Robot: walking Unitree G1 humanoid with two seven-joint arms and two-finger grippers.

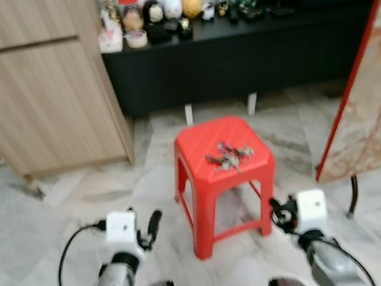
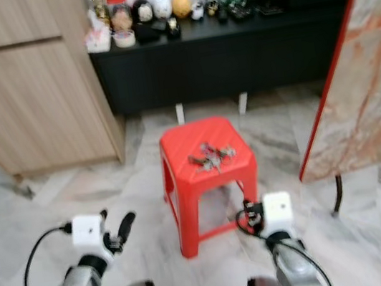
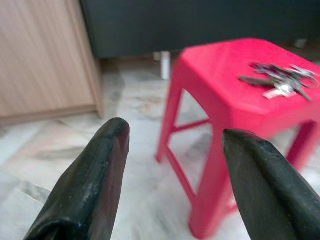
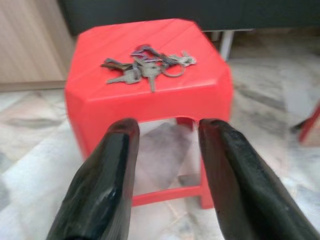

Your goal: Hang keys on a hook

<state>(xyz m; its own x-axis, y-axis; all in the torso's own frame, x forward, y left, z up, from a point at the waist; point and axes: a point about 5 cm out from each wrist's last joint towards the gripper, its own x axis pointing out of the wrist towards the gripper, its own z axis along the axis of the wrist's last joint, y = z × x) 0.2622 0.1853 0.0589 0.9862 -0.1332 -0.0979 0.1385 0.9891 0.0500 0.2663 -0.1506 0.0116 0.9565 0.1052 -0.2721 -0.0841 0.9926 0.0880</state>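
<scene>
Both grippers, the left gripper [image 3: 172, 150] and the right gripper [image 4: 165, 145], hang low before the red stool [image 1: 204, 184], jaws apart and empty, and the keys [image 4: 145, 65] lie atop it, so the right should descend squarely over the bunch.

Bunch of metal keys [image 4: 145, 64] flat, spread out, centre of red stool top [image 4: 95, 95].

Silver arms, white wrist blocks, black cables, black-fingered left pincer [image 1: 151, 225].
</scene>
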